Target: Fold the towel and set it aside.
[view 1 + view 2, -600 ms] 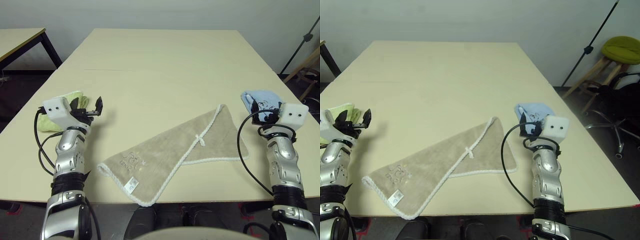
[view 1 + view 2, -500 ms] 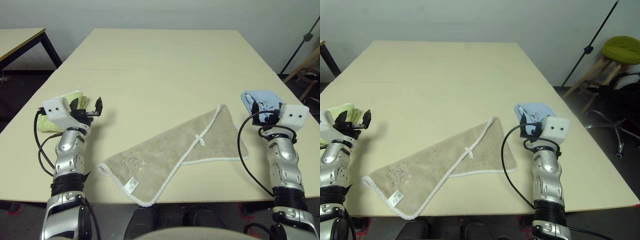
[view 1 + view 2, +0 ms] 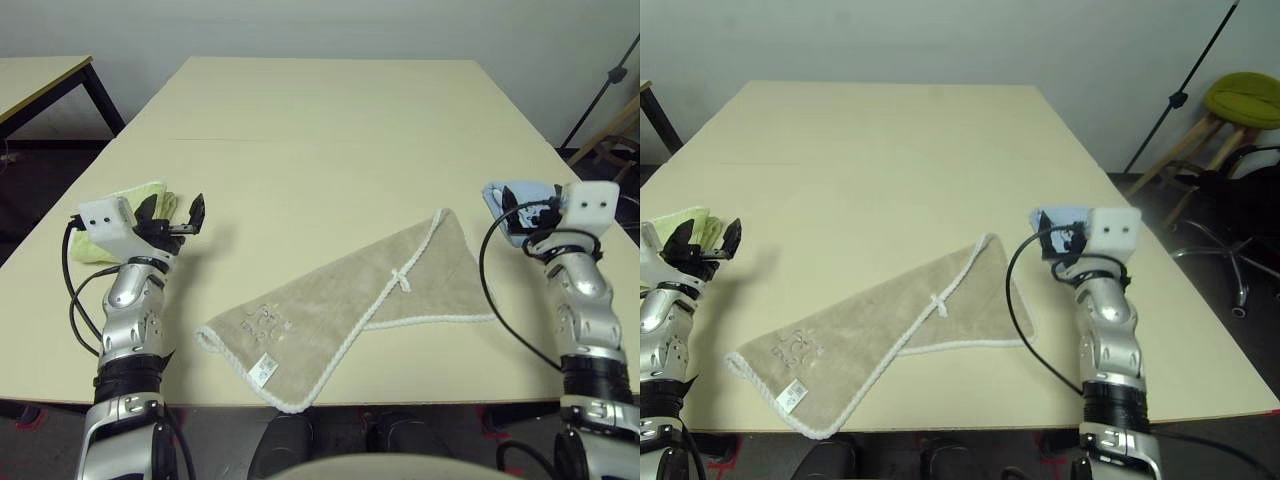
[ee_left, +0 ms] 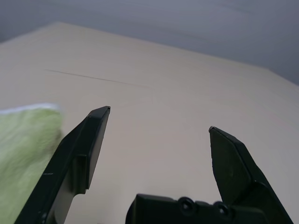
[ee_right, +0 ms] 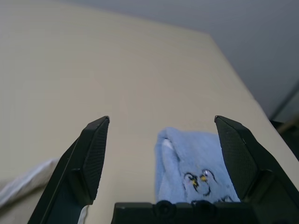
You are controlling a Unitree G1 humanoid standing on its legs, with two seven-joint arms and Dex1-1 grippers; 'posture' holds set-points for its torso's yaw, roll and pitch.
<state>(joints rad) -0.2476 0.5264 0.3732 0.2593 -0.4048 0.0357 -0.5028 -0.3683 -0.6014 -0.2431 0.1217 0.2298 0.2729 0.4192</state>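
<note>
**Beige towel folded once, both claws hanging open**

Pale cream table (image 3: 330,110) fills most of the scene, with a second table off at the far left and a green stool behind on the right. Biggest thing on it is the towel (image 3: 340,315), tan terry with white corded edging, lying near the front edge between the two arms. It's folded over diagonally, so one corner points up toward the right arm, and the little white label sits near the front corner beside some faint embroidery.

Left gripper (image 3: 172,213) is off to the left of the towel, well apart from it, fingers spread wide with nothing between them. Just beside it on the outer side is a yellow-green towel (image 3: 125,205), bunched up.

Right gripper (image 5: 161,122) is over on the right, jaws also wide and empty, sitting over a small light-blue towel (image 5: 194,161) with a cartoon face printed on it. That blue one sits near the tan towel's raised corner, not touching.
</note>
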